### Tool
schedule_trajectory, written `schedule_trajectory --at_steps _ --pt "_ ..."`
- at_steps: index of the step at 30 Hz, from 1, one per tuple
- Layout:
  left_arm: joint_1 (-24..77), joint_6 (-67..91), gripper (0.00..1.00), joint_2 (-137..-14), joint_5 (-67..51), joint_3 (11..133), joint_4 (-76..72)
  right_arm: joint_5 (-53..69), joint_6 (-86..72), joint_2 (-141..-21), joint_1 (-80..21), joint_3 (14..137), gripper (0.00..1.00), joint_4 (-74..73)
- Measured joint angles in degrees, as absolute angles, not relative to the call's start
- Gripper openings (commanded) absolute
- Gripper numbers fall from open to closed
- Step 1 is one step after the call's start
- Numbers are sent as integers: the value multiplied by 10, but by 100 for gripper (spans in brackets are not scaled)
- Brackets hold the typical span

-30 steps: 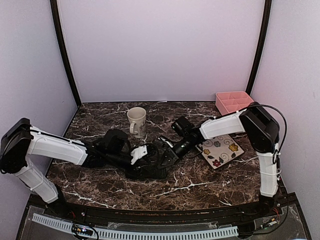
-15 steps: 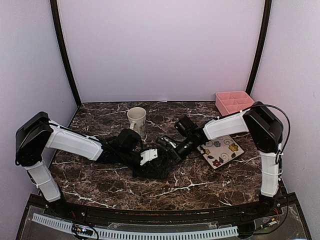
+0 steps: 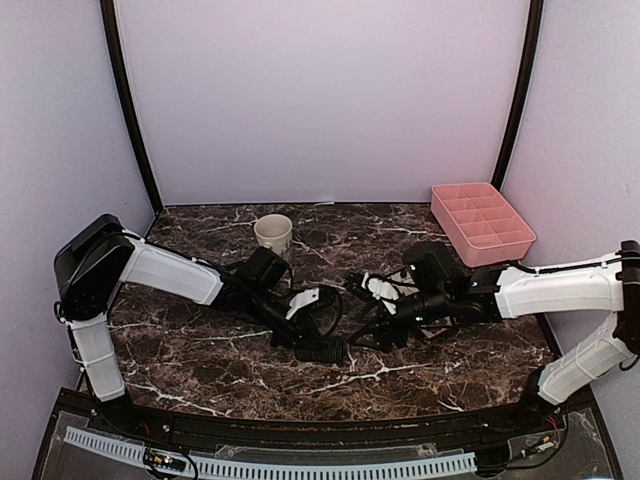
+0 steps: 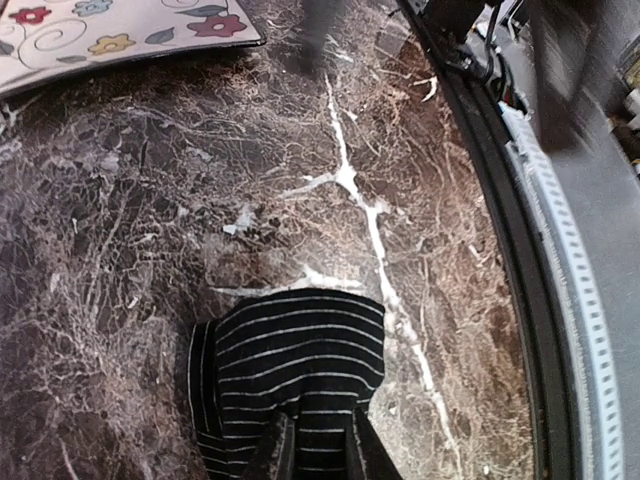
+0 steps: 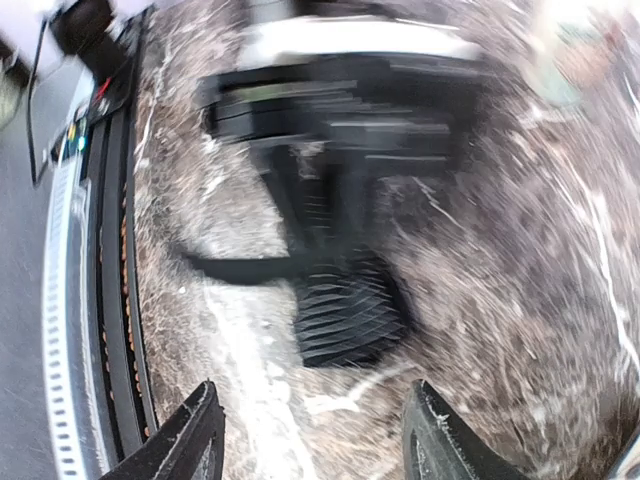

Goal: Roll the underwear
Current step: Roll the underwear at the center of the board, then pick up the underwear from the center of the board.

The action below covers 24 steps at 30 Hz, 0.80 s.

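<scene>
Tabletop point(image 3: 200, 350): left gripper point(image 4: 320, 440) pinches black underwear point(image 4: 300, 350); right gripper point(image 5: 312, 405) seemingly open.

The right hand point(image 5: 314, 390) hangs with fingers point(image 5: 190, 440) spread — blurred black ribbed underwear point(image 5: 345, 310) lies ahead on the marble table point(image 5: 500, 300).

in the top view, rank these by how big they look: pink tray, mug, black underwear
1. pink tray, clearly the largest.
2. mug and black underwear look about alike. The underwear is bunched up and its edges are hard to make out, so I won't rank these two.
</scene>
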State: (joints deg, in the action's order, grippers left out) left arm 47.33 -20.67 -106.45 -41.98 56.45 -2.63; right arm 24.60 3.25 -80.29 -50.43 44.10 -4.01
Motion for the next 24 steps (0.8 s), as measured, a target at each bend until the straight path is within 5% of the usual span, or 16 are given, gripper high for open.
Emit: schedule_trajectory --at_steps 12,24 --pt "442 -147 12 -1138 -536 635 25 54 149 -880 -636 459 69 -28" --pt "434 -130 13 -1163 -575 656 45 -24 201 -992 -675 537 60 -34"
